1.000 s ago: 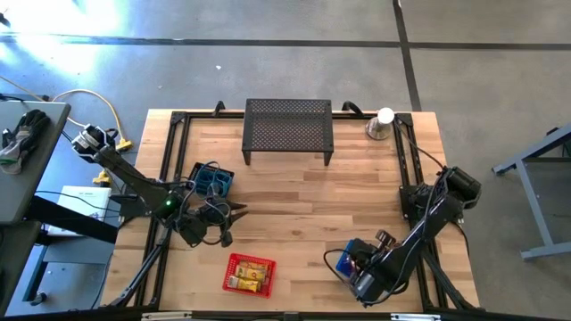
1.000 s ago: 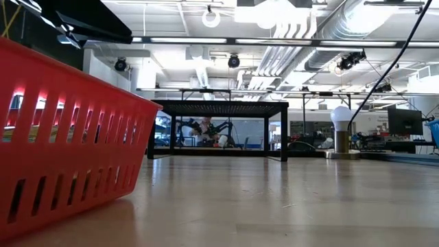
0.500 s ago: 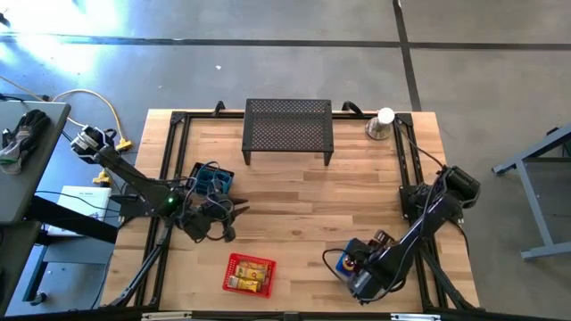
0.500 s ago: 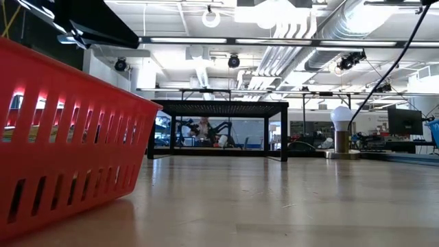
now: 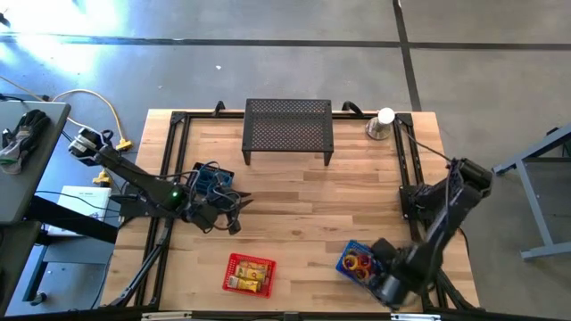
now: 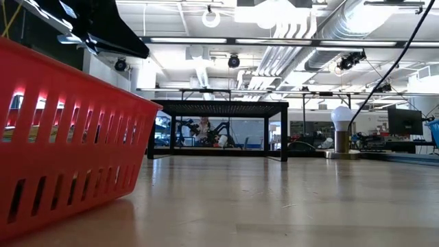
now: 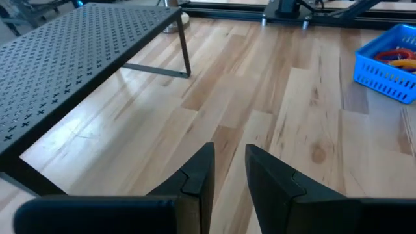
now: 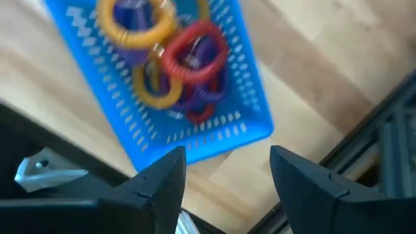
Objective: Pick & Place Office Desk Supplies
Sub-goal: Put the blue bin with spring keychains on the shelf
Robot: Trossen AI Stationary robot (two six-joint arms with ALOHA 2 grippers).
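Note:
A blue basket (image 5: 349, 253) near the table's right front corner holds red, yellow and purple rings (image 8: 192, 55). My right gripper (image 8: 227, 169) hangs open above the basket's near right corner, pointing down, with nothing between its fingers; in the high view it (image 5: 391, 283) shows beside the basket. A red basket (image 5: 249, 273) with yellow blocks stands at the front middle. A second blue basket (image 5: 212, 176) with dark loops sits at the left. My left gripper (image 7: 229, 159) hovers just right of it, its fingers a narrow gap apart with only bare wood showing between them.
The black mesh stand (image 5: 288, 129) stands at the far middle, and the silver cone with a white ball (image 5: 382, 123) at the far right. Black frame rails (image 5: 409, 169) run along both sides. Bare wood lies between the baskets.
My right gripper has drawn off the ring basket toward the table's near right corner and has risen and rolled, so the basket and its rings now show uncovered. My left gripper has swung a little toward the far edge.

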